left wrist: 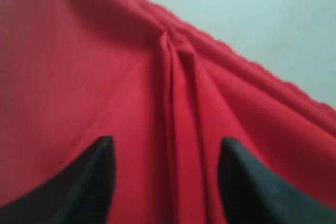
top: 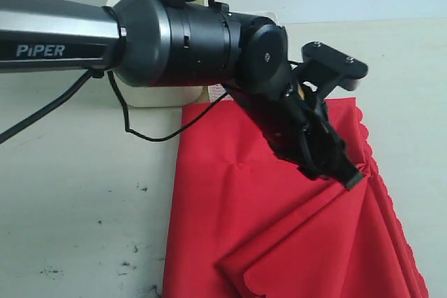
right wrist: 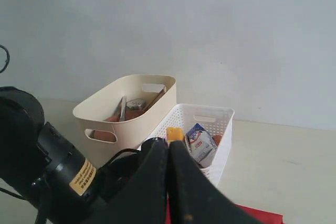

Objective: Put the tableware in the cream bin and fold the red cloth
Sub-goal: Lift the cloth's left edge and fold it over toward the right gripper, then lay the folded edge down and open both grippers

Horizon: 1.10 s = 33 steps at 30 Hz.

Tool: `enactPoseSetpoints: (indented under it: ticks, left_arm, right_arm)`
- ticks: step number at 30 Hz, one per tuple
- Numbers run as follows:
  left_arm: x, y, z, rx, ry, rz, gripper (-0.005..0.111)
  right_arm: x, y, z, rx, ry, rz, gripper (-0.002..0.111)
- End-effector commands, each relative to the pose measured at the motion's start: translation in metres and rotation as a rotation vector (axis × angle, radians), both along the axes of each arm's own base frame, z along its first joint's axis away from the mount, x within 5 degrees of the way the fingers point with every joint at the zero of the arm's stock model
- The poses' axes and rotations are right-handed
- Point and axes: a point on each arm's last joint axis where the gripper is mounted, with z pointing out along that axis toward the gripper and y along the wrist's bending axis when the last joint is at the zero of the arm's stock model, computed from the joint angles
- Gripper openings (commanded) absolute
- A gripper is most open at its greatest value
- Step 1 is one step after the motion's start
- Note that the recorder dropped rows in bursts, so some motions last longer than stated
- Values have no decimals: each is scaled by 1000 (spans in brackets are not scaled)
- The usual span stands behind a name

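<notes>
**L jaws closing over red cloth (top: 230, 207); R jaws clenched, empty**

L jaws closing: black fingers (left wrist: 100, 177) stand apart either side of a pleated ridge in the cloth, gripping nothing. In ext. view their tip is at the cloth, mid-right of frame, w/ creases fanning out from it. Cloth fills lower right of frame on the bench (top: 70, 207), w/ one scalloped corner folded over near the bottom edge.

R jaws clenched: fingers (right wrist: 149, 182) pressed together, nothing between. Beyond them, cream bin (right wrist: 134, 127) holds:
- metal knife (right wrist: 122, 109)
- steel cup (right wrist: 137, 103)
- brown wooden piece (right wrist: 157, 98) leaning in a corner
- sth red-brown (right wrist: 112, 118) low down, can't tell what

Right beside the bin, white lattice basket (right wrist: 227, 135) w/ cheese (right wrist: 176, 132) & milk carton (right wrist: 199, 144). In ext. view the bin is upper left-centre, mostly hidden behind L arm (top: 140, 36).
</notes>
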Motion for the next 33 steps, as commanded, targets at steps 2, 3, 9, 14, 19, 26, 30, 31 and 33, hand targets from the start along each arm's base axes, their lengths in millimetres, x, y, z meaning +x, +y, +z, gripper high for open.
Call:
enactPoseSetpoints:
  ticks: [2,3,9,14,19,26,30,31,33]
  left_arm:
    - [0,39,-42,135,76,58,2]
    - [-2,45,-51,142,74,70,2]
    - [-31,38,-62,132,136,32,2]
    - [-98,-23,-37,-36,79,-236,2]
    - [-127,-46,-11,-93,-11,-361,2]
    - [-99,-21,-14,-17,-14,-277,2]
    - [-82,9,-10,16,-14,-219,2]
    - [-78,19,-8,25,-17,-203,2]
    - [-69,43,-2,28,-25,-151,2]
  right_arm:
    - [0,-1,0,8,-4,-6,0]
    - [0,-1,0,8,-4,-6,0]
    - [0,-1,-1,8,-3,-6,0]
    - [0,-1,-1,8,-3,-6,0]
    - [0,-1,-2,7,-2,-6,0]
    - [1,0,-3,2,8,-7,0]
    - [8,4,-9,-24,57,-7,0]
    - [12,5,-12,-40,80,-6,0]
    - [20,10,-19,-84,130,-4,0]
